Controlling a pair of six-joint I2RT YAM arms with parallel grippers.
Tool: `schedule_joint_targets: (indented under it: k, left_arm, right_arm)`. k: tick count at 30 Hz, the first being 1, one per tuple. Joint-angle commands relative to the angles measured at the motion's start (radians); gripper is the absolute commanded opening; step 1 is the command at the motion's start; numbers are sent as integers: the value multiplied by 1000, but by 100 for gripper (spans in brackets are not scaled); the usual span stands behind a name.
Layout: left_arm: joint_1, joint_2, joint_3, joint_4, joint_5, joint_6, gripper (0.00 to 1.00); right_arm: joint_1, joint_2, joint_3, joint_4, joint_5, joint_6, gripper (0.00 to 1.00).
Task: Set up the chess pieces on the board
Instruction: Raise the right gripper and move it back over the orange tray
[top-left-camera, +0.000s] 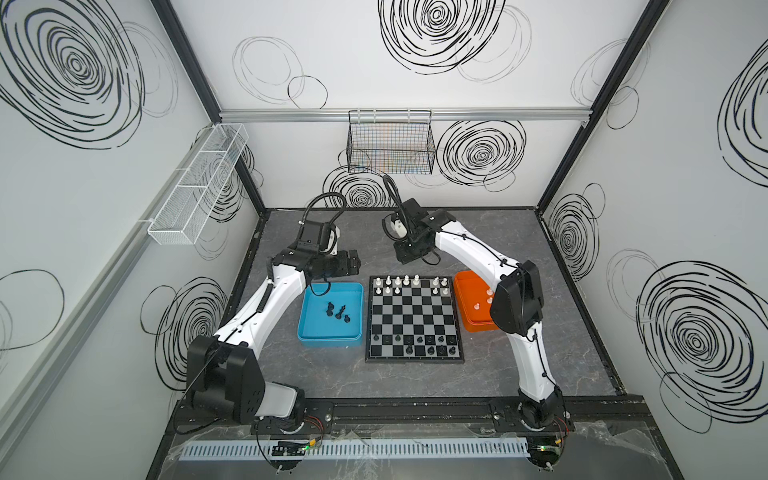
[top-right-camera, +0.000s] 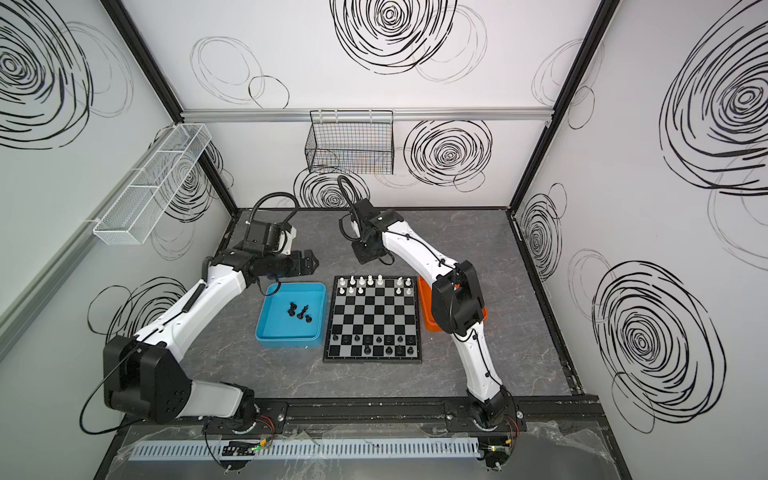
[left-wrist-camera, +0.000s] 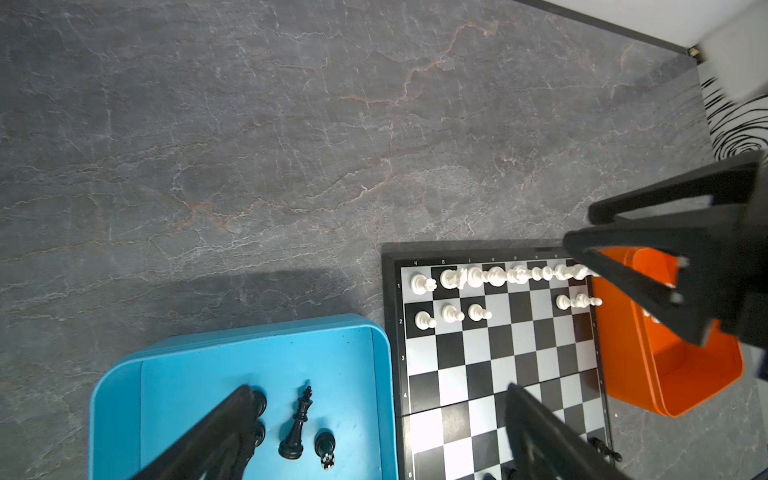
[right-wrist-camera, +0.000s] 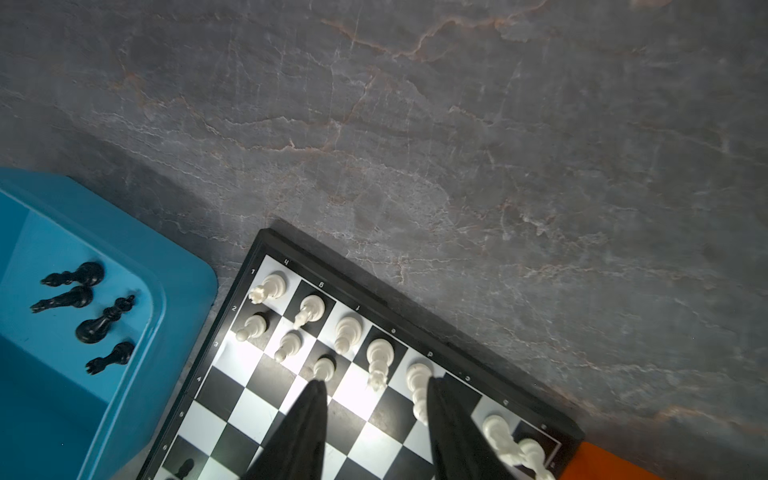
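- The chess pieces are tiny, glossy plastic men. The white pieces stand in two part-filled rows directly under the right tool. The black pieces line the board's opposite edge, farthest from that tool, so the two armies face each other.
- The board is flat and matt, with black and white checks inside a thin black frame, and lies between the two tools.
- The right tool points straight down with its jaws parted and nothing between them. A tall white piece stands well below the fingers, so I judge it is free of the grip.
- The left tool hovers with its jaws spread wide and empty. Four spare black pieces sit below it in the blue tray.
- Under the right arm, the orange tray holds a few loose white pieces. Each colour seems to be kept on the side of the arm that serves it.
- Both trays are smooth moulded plastic with rounded corners.
- The counter is dark grey with stone-like veins.
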Motion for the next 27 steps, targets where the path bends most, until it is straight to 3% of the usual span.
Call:
schedule_joint_targets:
  k: [1,4,6,7,12,17,22,27]
  left_arm:
    - [25,-14,33,-16,-17,20,96]
    - [14,-5,63,-45,-89,58,96]
    - [-8,8,102,-75,-146,99,96]
    - [-13,14,115,-81,-148,108,96]
    - [-42,42,137,-60,-65,98,96]
    - [-176,92,170,-47,-68,135,96]
    - [-292,151,204,-43,-72,155,96]
    - [-348,187,212,-32,-64,139,96]
  right_arm:
    - [-63,-120,-11,-28,33,-6,55]
    - [-138,-187,-75,-10,18,4,72]
    - [-200,-242,-144,9,-1,14,93]
    - [-226,-266,-180,19,-4,18,96]
    - [-377,-414,-432,92,-45,26,99]
    - [-507,-521,-662,150,-67,22,98]
    - [-543,-550,-788,177,-56,15,96]
    - [-549,-532,-858,213,-51,30,90]
